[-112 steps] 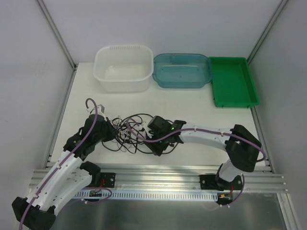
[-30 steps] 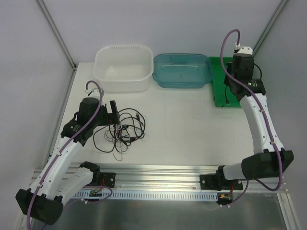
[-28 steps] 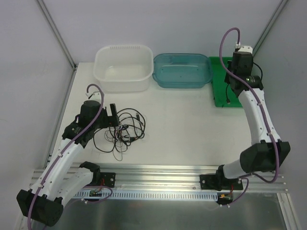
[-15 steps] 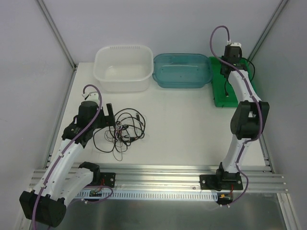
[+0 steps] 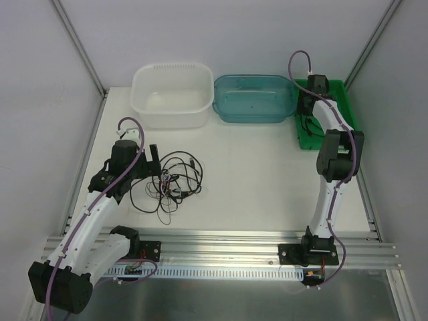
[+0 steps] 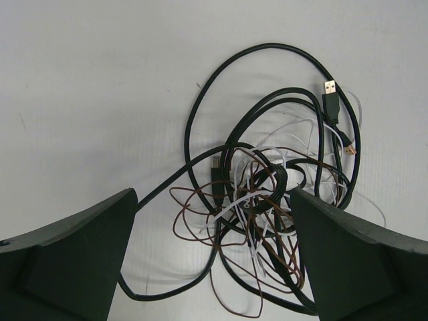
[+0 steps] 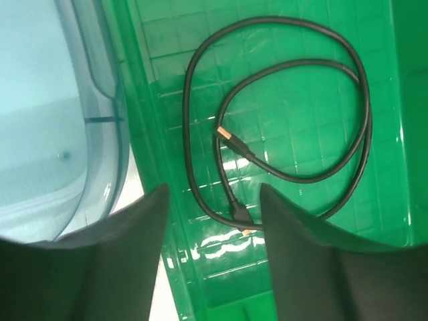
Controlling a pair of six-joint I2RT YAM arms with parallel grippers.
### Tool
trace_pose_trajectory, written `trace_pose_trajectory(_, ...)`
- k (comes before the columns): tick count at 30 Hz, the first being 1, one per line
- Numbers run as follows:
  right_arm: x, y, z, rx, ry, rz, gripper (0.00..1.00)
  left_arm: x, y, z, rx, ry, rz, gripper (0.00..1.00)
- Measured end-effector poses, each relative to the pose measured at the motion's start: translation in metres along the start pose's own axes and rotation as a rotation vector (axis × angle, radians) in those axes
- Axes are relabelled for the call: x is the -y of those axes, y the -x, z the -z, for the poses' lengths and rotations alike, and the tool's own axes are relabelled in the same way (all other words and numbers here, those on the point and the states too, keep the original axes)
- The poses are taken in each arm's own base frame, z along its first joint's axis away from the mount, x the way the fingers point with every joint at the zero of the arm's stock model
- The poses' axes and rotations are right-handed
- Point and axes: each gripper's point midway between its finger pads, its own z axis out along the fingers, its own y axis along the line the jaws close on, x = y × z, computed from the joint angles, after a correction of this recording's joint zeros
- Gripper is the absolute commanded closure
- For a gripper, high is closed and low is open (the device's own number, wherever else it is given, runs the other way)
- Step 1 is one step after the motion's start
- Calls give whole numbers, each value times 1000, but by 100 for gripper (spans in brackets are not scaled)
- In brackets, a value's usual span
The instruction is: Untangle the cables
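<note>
White tabletop (image 5: pixel 267 174); on my left the left gripper (image 5: pixel 155 160) hangs with fingers spread wide and pinching nothing, over the near-left tangle of cables (image 5: pixel 172 180), which is a thicker black cord (image 6: pixel 200 100) with a USB plug (image 6: pixel 330 90), thin brown wires (image 6: pixel 194 234) and a thin white wire (image 6: pixel 287 130) knotted in one heap. Along the far edge I see a white tub (image 5: pixel 172 93), a blue tub (image 5: pixel 254 97) and a green tray (image 5: pixel 334 134). Over the tray the right gripper (image 7: pixel 214 194) has its fingers parted and empty, and one black cable (image 7: pixel 187 120) lies loosely coiled on the tray floor below it, well apart from the heap.
</note>
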Motion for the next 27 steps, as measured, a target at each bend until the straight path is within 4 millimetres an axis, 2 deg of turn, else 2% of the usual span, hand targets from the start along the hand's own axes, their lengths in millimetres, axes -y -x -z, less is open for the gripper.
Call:
trace_pose_trajectory(3, -1, 2, 6, 5, 6, -1, 35, 0, 0, 0, 1, -1, 1, 1)
trace_pose_trajectory(6, 0, 8, 28, 12, 7, -2, 31, 2, 0, 1, 0, -9, 1, 1)
trace_pose_trajectory(8, -1, 21, 57, 50, 3, 2, 29, 4, -1, 1, -4, -24, 2, 1)
trace_pose_trajectory(10, -10, 31, 91, 98, 21, 8, 26, 5, -1, 1, -7, -33, 5, 1)
trace_pose_trajectory(13, -45, 34, 158, 173, 124, 30, 20, 9, -2, 1, -18, -57, 11, 1)
trace_pose_trajectory(15, -80, 28, 204, 216, 235, 56, 20, 13, -6, -1, -38, -81, 13, 1)
trace_pose_trajectory(18, -141, 2, 256, 227, 415, 97, 20, 20, -13, -5, -79, -117, 13, 1)
trace_pose_trajectory(20, -182, -31, 275, 180, 513, 129, 21, 24, -17, -7, -107, -135, 14, 1)
trace_pose_trajectory(24, -255, -113, 288, 27, 624, 214, 28, 27, -26, -13, -153, -149, 15, 7)
trace_pose_trajectory(27, -302, -161, 289, -59, 662, 268, 35, 29, -31, -17, -181, -154, 16, 13)
